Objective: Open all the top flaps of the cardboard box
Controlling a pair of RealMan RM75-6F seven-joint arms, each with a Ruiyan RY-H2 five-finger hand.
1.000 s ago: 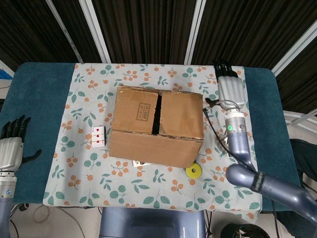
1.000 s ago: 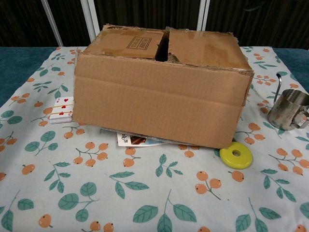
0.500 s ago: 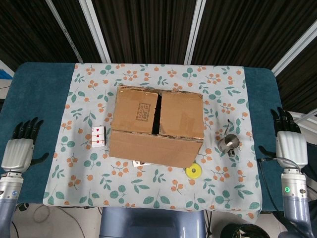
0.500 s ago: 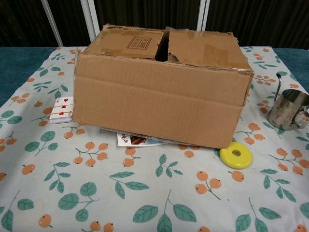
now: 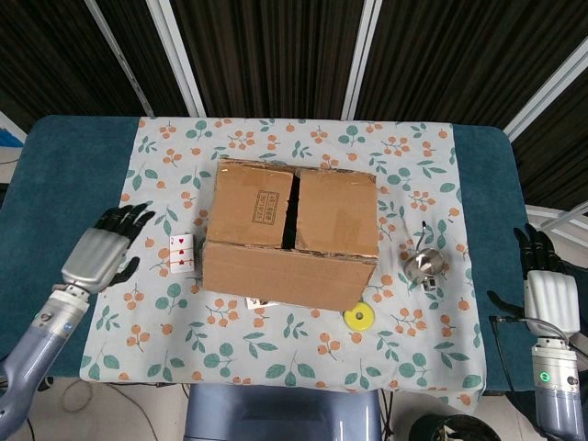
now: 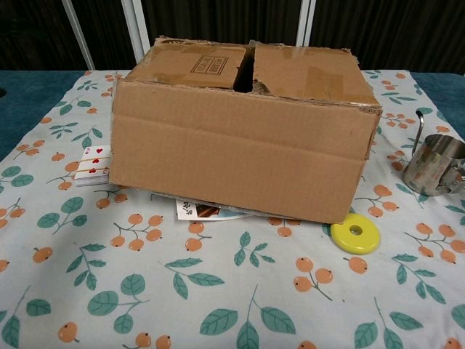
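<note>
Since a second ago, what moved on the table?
The right hand pulled away from beside the cardboard box to the table's right edge, uncovering the metal cup. The left hand moved in toward the playing cards. Neither holds anything. Box flaps stayed closed.

Playing cards [image 5: 181, 254], yellow disc [image 5: 359, 318], steel cup [image 5: 424, 264], maybe leaflet [image 6: 207, 210].

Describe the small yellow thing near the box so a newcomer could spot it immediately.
Start at the cardboard box in the middle of the floral tablecloth. At its near corner on the robot's right lies a yellow disc, flat on the cloth. It is round with a centre hole, unlike the shiny metal cup standing further right.
</note>
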